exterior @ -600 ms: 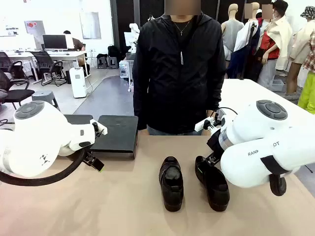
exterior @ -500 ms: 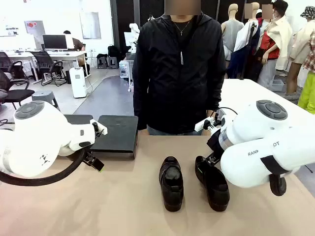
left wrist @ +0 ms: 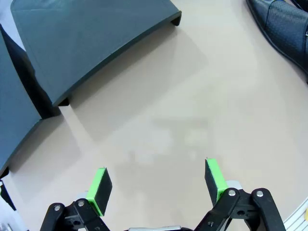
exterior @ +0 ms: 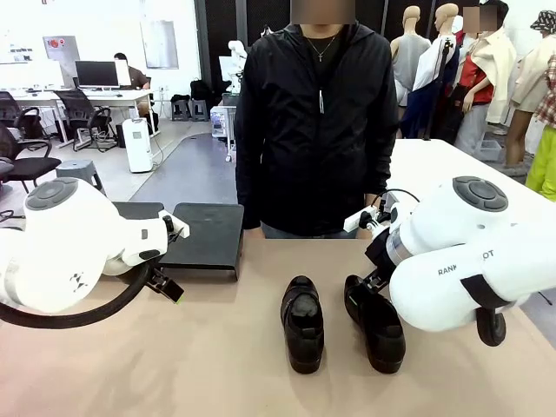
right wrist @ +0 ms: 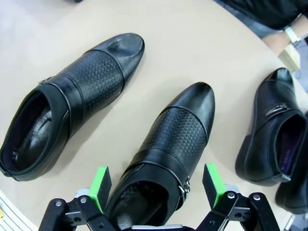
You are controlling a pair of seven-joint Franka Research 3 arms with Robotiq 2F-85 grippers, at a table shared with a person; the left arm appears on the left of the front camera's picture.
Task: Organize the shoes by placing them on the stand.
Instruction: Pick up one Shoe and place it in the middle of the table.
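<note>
While nothing has moved, the left gripper [left wrist: 156, 169] and right gripper [right wrist: 156, 169] gape empty.

A: The shoes [right wrist: 168, 144] look like black leather. The toes are smooth and glossy, and a dimpled, embossed panel runs across the middle, as on the one at lower centre of the right wrist view.

B: There's a small shiny metal buckle [right wrist: 185, 185] on its strap. The insole of the shoe at left looks shiny too.

A: The table [left wrist: 192, 96] is beige, matt and smooth.

B: The stand [left wrist: 91, 38], upper left in the left wrist view, looks like dark grey matt plastic. The green pads [left wrist: 99, 190] look matt too. The white arm shells [exterior: 69, 243] are smooth with a soft sheen.
</note>
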